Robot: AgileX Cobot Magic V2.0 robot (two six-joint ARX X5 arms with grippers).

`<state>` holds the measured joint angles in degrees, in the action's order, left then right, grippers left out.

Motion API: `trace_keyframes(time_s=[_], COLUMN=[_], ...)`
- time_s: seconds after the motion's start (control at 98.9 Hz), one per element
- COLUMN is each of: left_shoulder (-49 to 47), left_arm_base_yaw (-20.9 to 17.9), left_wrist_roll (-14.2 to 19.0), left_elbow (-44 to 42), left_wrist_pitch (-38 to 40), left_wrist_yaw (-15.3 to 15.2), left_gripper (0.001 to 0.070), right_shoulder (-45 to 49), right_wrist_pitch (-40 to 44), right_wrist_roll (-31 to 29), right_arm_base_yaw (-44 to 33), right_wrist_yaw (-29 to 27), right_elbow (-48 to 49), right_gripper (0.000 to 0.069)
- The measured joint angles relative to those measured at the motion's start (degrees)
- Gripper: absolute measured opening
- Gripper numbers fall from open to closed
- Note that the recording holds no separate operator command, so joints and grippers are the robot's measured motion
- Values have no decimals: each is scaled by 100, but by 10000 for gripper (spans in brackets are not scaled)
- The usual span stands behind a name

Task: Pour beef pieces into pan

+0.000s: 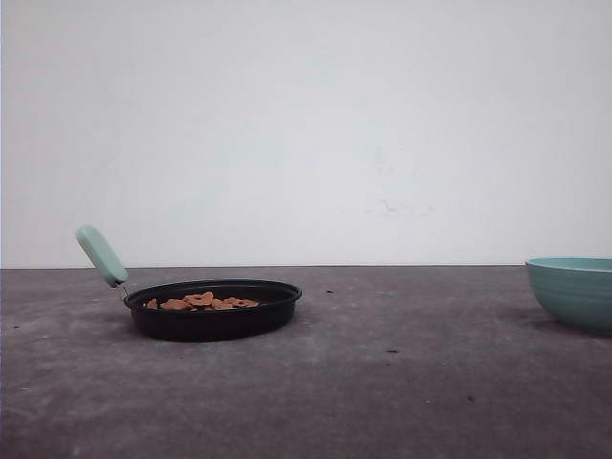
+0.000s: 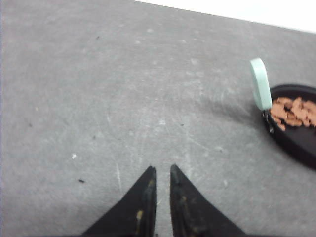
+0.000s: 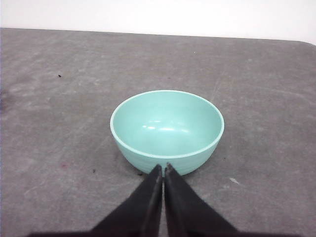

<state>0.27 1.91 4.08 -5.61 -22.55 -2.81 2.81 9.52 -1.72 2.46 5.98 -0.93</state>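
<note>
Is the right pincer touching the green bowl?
Cannot tell. In the right wrist view the right pincer tips overlap the bowl wall, but no gap or contact shows plainly.

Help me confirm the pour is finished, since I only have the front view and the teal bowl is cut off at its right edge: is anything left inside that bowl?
Observer: No. In the right wrist view the teal smooth bowl sits upright on the table, and its inside is bare.
Operator: Is the right gripper holding it?
Observer: No. The right gripper is shut just in front of the bowl's near wall, gripping nothing.
Operator: And the left one?
Observer: The left gripper is nearly closed over bare grey table, apart from the shallow black frying pan holding the reddish-brown beef pieces.
</note>
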Motion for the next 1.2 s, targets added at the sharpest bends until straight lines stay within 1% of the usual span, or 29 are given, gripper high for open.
trace_keyframes(time_s=[0.081, 0.111, 0.162, 0.202, 0.313, 0.566, 1.203], left_shoulder=[0, 0, 0, 0, 0, 0, 0], left_arm_base_yaw=[0, 0, 0, 0, 0, 0, 0], left_wrist_roll=[-463, -577, -643, -627, -448, -343, -319], left_elbow=[0, 0, 0, 0, 0, 0, 0], left_wrist_pitch=[0, 0, 0, 0, -2, 0, 0], left_wrist_yaw=[0, 0, 0, -2, -13, -15, -17], left_gripper=[25, 25, 23, 21, 21, 21, 21], right_shoulder=[0, 0, 0, 0, 0, 0, 0], right_wrist_pitch=[0, 0, 0, 0, 0, 0, 0], right_wrist_roll=[0, 0, 0, 0, 0, 0, 0], right_arm_base_yaw=[0, 0, 0, 0, 0, 0, 0], right_wrist_yaw=[0, 0, 0, 0, 0, 0, 0], right_elbow=[0, 0, 0, 0, 0, 0, 0], right_gripper=[4, 4, 4, 4, 4, 4, 4])
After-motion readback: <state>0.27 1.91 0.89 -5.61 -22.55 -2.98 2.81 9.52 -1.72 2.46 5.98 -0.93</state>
